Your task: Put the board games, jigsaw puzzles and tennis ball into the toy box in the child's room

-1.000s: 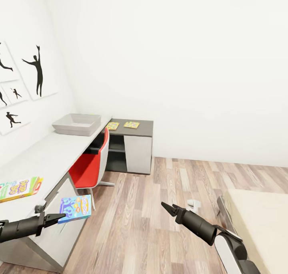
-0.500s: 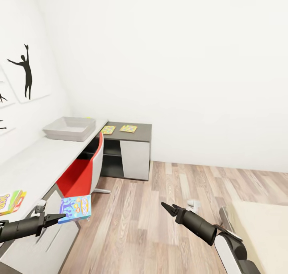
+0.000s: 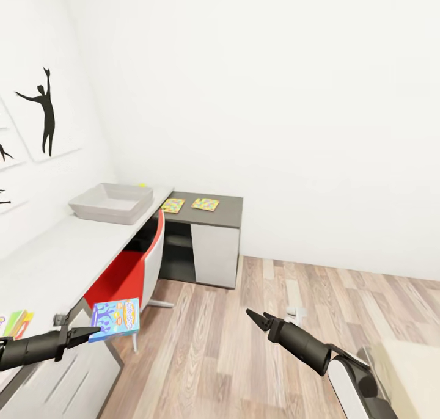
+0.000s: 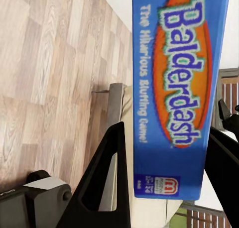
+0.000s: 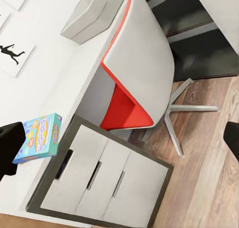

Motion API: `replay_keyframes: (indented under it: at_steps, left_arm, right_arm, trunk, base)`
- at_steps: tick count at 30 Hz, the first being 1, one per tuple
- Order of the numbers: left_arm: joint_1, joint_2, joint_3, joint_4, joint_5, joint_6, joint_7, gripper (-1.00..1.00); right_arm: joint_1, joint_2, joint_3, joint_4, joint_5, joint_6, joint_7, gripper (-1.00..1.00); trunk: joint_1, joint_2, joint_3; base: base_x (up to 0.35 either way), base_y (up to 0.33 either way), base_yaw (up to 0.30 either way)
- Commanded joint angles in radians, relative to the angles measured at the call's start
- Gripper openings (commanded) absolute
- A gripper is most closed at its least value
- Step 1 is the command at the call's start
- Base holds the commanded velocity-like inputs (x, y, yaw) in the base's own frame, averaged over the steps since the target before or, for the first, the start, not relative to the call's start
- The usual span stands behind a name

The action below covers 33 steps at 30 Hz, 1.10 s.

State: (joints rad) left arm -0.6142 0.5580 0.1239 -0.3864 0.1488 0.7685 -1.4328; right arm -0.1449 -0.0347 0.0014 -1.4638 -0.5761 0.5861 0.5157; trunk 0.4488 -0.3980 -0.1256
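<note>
Table (image 3: 67, 248) along white wall, left fingers (image 3: 91, 332) gripping blue board game (image 3: 116, 319), right fingers (image 3: 256, 319) parted, empty.

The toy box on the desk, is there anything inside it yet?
The toy box sits on the pale table. The part of its inside that shows looks bare, but the near wall hides part of the floor. A small yellow thing peeks out just behind it.
</note>
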Motion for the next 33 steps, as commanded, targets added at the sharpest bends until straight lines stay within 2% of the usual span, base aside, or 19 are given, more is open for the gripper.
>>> replay_keyframes:
  at_steps: [1, 9, 13, 15, 16, 22, 29, 33]
  left_arm:
    - [-0.001, 0.0, 0.002, 0.0, 0.002, 0.011, -0.004, -1.0]
    - [-0.001, 0.003, 0.006, -0.01, 0.005, 0.008, -0.021, -1.0]
    - [-0.001, 0.011, 0.008, -0.063, 0.007, 0.013, -0.073, -1.0]
    - [0.0, 0.019, 0.01, -0.103, 0.007, 0.017, -0.131, -1.0]
    - [0.0, 0.021, 0.011, -0.116, 0.008, 0.018, -0.138, -1.0]
    - [-0.001, 0.032, 0.016, -0.193, 0.011, 0.042, -0.138, -1.0]
    - [-0.001, 0.036, 0.016, -0.215, 0.006, 0.045, -0.138, -1.0]
    - [-0.001, 0.038, 0.016, -0.217, 0.005, 0.045, -0.138, -1.0]
  right_arm:
    - [-0.001, 0.0, 0.0, 0.0, -0.008, 0.007, -0.002, 1.0]
    - [-0.001, -0.001, 0.0, -0.001, -0.008, 0.006, -0.001, 1.0]
    - [-0.001, -0.001, 0.0, -0.002, -0.008, 0.007, 0.001, 1.0]
    - [-0.001, -0.002, 0.0, -0.005, -0.008, 0.007, 0.002, 1.0]
    - [-0.001, -0.002, 0.0, -0.005, -0.008, 0.007, 0.003, 1.0]
    - [-0.001, -0.004, -0.002, -0.007, -0.008, 0.007, 0.007, 1.0]
    - [-0.001, -0.003, -0.001, -0.003, -0.008, 0.006, 0.002, 1.0]
    - [-0.001, -0.001, 0.001, -0.005, -0.008, 0.006, 0.0, 1.0]
  trunk:
    - [0.001, -0.002, -0.002]
    - [0.001, -0.002, -0.002]
    - [0.001, -0.002, -0.002]
    - [0.001, -0.002, -0.002]
    - [0.001, -0.002, -0.002]
    - [0.001, -0.002, -0.002]
    - [0.001, -0.002, -0.002]
    - [0.001, -0.002, -0.001]
  base:
    - [0.33, 0.0, 0.011]
    - [0.312, 0.0, 0.004]
    - [0.223, 0.0, 0.001]
    - [0.184, 0.0, 0.0]
    - [0.17, 0.0, 0.0]
    - [0.121, 0.0, 0.0]
    - [0.069, 0.0, 0.01]
    - [0.067, 0.0, 0.169]
